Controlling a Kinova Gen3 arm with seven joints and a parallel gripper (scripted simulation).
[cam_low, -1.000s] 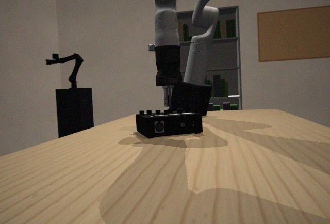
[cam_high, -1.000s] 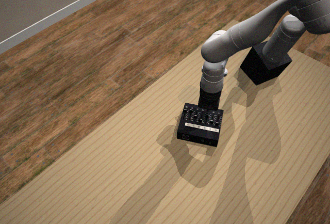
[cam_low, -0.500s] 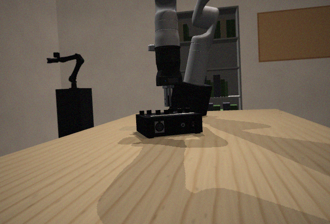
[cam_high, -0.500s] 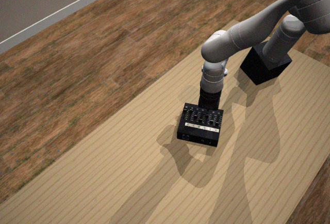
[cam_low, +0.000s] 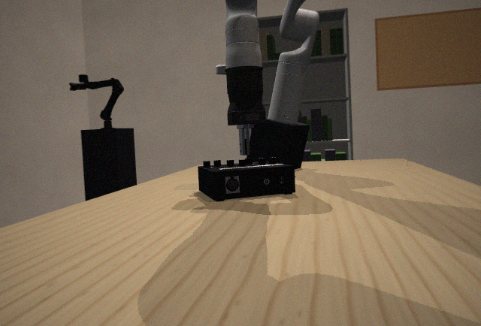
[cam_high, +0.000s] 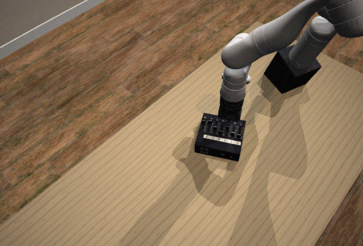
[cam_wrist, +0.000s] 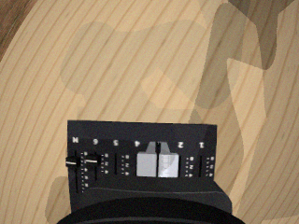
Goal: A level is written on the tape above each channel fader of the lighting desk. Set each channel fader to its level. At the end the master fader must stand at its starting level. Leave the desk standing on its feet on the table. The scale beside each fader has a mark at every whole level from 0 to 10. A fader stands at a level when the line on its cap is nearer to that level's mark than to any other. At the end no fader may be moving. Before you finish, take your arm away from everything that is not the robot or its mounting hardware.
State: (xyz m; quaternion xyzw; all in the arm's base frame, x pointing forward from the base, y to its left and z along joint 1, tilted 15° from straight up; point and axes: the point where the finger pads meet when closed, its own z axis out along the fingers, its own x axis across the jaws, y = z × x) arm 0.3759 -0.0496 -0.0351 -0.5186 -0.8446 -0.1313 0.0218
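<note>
The black lighting desk [cam_high: 216, 150] [cam_low: 248, 188] [cam_wrist: 140, 130] stands on the table. Its tape [cam_high: 222, 139] shows in the top view, too blurred to read. My gripper [cam_low: 243, 154] [cam_wrist: 157, 153] is shut and empty, fingers pointing down over the desk between labels 4 and 2; they hide fader 3 in the wrist view. I cannot tell whether they touch a cap. The master cap [cam_wrist: 71, 161] [cam_high: 204, 119] and the channel 6 cap [cam_wrist: 92, 161] [cam_high: 210, 121] stand near the label end. The other caps stand at mixed heights in the top view and are hidden in the wrist view.
The wooden table [cam_high: 102, 193] [cam_low: 116, 276] carries the desk. The arm's black base block [cam_high: 288, 72] [cam_low: 277, 140] stands behind it. A black pedestal [cam_low: 108, 163] with a small arm, a shelf [cam_low: 349, 82] and a board [cam_low: 427, 50] are in the background.
</note>
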